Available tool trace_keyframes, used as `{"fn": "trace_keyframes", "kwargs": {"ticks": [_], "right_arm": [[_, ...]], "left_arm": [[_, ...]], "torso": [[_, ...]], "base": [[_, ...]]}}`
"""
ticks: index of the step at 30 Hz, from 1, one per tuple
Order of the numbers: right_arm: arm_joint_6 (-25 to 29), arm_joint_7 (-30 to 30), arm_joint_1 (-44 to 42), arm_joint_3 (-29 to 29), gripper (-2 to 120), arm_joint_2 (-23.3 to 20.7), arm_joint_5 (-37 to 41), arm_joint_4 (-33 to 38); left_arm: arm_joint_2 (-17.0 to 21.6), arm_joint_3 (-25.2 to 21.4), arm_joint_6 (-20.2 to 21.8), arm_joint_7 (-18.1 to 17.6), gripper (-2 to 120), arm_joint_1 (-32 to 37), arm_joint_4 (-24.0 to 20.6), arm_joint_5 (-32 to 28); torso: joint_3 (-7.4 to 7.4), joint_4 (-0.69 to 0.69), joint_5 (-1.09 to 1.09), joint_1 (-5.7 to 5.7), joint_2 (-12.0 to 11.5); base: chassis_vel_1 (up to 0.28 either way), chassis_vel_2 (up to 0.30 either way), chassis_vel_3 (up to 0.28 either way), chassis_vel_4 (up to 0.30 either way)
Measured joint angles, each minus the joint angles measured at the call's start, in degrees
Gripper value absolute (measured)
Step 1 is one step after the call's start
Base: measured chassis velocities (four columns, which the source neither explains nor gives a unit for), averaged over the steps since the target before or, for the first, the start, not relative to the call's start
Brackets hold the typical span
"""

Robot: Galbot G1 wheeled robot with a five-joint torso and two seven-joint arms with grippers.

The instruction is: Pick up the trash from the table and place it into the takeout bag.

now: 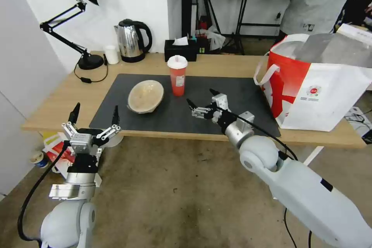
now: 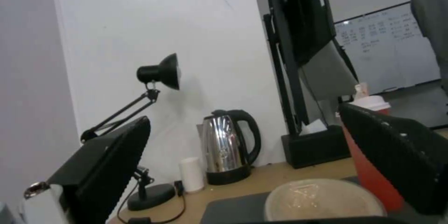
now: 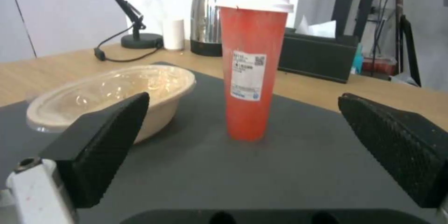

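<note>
A tall red drink cup [image 1: 178, 74] with a white lid stands upright on the dark grey mat [image 1: 232, 97], and a shallow beige bowl [image 1: 145, 96] rests just left of it. My right gripper [image 1: 201, 98] hovers open over the mat, a short way right of and nearer than the cup [image 3: 252, 66], which stands between its spread fingers in the right wrist view, beside the bowl [image 3: 112, 96]. My left gripper [image 1: 95, 113] waits open in front of the table's near edge, below the mat's left corner. The white-and-red takeout bag [image 1: 317, 85] stands open at the table's right end.
Along the back of the light-wood table [image 1: 58, 100] stand a black desk lamp [image 1: 83, 23], a small white cup [image 1: 111, 54], a steel kettle [image 1: 131, 40] and a black tissue box [image 1: 180, 49]. A person stands behind the bag. Bags and a tub lie on the floor at lower left.
</note>
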Motion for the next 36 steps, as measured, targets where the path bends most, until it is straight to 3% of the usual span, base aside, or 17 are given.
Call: {"fn": "trace_keyframes", "kwargs": {"ticks": [15,36], "right_arm": [[-0.68,-0.72,8.70,-3.79,100,3.83,2.33,-7.48],[-0.55,-2.65,14.25,-5.96,100,10.60,0.99,-18.73]], "left_arm": [[-0.04,-0.30,0.12,0.26,100,0.04,-0.01,-0.09],[-0.04,-0.85,0.06,0.23,100,0.35,0.18,-0.14]], "torso": [[0.00,0.00,0.00,0.00,0.00],[0.00,0.00,0.00,0.01,0.00]], "base": [[0.000,0.000,0.000,0.000],[0.000,0.000,0.000,0.000]]}}
